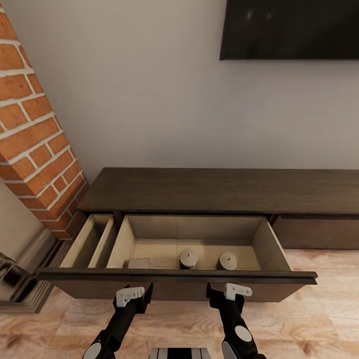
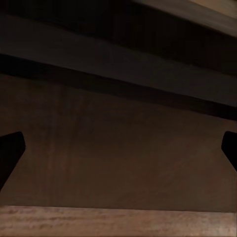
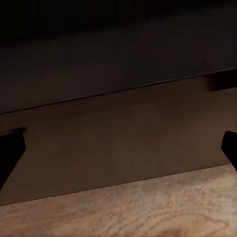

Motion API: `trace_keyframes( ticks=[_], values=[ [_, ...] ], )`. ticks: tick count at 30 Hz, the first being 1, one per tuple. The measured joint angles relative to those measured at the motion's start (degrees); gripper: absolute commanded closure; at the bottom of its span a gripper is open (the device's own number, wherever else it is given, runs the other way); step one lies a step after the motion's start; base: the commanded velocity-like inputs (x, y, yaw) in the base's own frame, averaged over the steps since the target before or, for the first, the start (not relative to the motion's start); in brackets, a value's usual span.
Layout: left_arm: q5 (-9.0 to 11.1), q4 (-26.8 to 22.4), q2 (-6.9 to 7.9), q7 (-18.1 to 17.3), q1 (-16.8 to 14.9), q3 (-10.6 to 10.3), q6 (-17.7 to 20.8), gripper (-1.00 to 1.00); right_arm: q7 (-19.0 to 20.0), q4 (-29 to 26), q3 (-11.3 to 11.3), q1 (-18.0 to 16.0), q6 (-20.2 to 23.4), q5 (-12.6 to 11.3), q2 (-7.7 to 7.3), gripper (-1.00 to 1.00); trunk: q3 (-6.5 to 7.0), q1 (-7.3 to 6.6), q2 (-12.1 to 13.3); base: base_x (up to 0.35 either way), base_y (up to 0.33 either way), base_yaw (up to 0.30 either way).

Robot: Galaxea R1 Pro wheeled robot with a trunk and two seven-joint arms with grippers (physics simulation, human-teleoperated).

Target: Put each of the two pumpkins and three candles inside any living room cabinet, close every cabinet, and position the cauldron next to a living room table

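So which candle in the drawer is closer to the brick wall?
The left candle, near the drawer's middle. The other candle sits further right, away from the brick wall.

Right tool (image 3: pixel 118 148) fingers spread wide, dark cabinet (image 3: pixel 118 133) drawer front straight ahead, wood floor (image 3: pixel 128 207) beneath.

A home living room. A long low dark-wood cabinet (image 1: pixel 224 192) stands against a plain pale wall, and directly above its right half hangs a dark flat screen (image 1: pixel 289 30), as a television would. Just left of the cabinet rises a red brick column (image 1: pixel 35 134) with pale mortar. In front of the cabinet the floor (image 1: pixel 324 309) is light wood plank. The cabinet's drawer (image 1: pixel 189 247) stands open, with two candles (image 1: pixel 188 258) inside.
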Motion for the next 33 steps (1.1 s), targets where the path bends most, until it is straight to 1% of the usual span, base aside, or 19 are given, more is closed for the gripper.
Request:
trace_keyframes(
  ticks=[6, 17, 33],
  values=[
    [0.0, 0.04, 0.0, 0.0, 0.0, 0.04, 0.0, -1.0, -0.01, 0.01, 0.0, 0.0, 0.01, -0.08, 0.0, -1.0, 0.0, -0.01, 0.0, 0.053, 0.0, 0.0],
    [0.0, 0.11, 0.0, 0.09, 0.0, 0.01, 0.06, -1.0, -0.06, 0.01, -0.02, 0.0, 0.01, -0.03, 0.0, -1.0, 0.0, -0.03, 0.0, 0.257, 0.0, 0.0],
    [0.0, 0.09, 0.0, 0.09, 0.0, 0.0, 0.07, -1.0, -0.03, 0.0, -0.01, 0.0, 0.0, -0.09, 0.0, -1.0, 0.0, -0.02, 0.0, 0.199, 0.0, 0.0]
  ],
)
